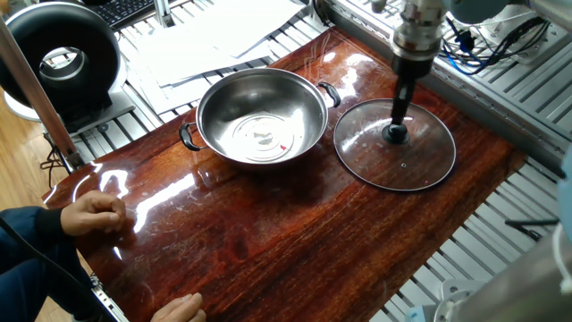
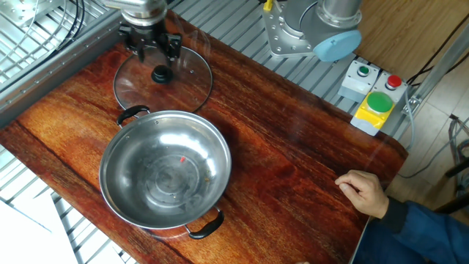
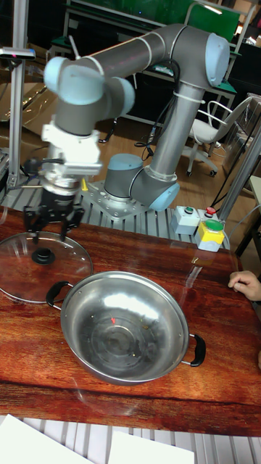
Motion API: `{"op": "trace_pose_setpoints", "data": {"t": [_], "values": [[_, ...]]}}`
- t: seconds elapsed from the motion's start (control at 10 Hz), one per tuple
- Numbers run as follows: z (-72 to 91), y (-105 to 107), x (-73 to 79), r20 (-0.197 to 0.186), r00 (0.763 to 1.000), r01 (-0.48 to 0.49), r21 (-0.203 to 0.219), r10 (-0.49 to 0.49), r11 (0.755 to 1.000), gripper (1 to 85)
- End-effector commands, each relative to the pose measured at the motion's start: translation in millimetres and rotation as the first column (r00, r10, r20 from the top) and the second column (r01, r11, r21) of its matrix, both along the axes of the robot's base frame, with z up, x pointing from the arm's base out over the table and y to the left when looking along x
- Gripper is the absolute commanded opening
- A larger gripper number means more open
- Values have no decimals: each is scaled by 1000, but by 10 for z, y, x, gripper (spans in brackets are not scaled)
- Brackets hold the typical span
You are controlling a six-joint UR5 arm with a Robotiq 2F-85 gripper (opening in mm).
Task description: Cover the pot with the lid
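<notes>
The shiny steel pot (image 1: 262, 118) (image 2: 165, 172) (image 3: 127, 335) stands empty on the wooden table, its black loop handles out to the sides. Beside it the glass lid (image 1: 420, 156) (image 2: 187, 77) (image 3: 18, 272) lies flat on the wood, with its black knob (image 1: 394, 134) (image 2: 160, 73) (image 3: 43, 255) pointing up. My gripper (image 1: 399, 116) (image 2: 154, 55) (image 3: 51, 230) hangs just above the knob. It is open, its fingers are spread wide, and it holds nothing.
A person's hands (image 1: 89, 213) (image 2: 364, 191) (image 3: 245, 283) rest on the table edge opposite the lid. A yellow button box (image 2: 374, 95) and the arm's base (image 2: 308, 29) stand behind the table. Papers (image 1: 214, 36) and a round black device (image 1: 58, 58) lie beyond the pot.
</notes>
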State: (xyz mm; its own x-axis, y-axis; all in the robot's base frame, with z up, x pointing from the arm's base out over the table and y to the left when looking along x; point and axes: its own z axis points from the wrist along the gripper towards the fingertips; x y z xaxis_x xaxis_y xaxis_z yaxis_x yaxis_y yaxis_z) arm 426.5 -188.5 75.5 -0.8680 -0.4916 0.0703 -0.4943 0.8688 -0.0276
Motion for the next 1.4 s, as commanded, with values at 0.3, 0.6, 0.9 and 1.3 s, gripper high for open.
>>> {"op": "trace_pose_setpoints", "data": {"t": [0.3,0.6,0.9,1.3], "values": [[-255,-34,-207,-25,1000,-15,38,16,999,640],[-326,16,-167,-7,1000,-15,30,15,999,640],[-390,53,-104,10,1000,-26,35,26,999,640],[-462,90,-44,28,999,-15,23,15,1000,623]]}}
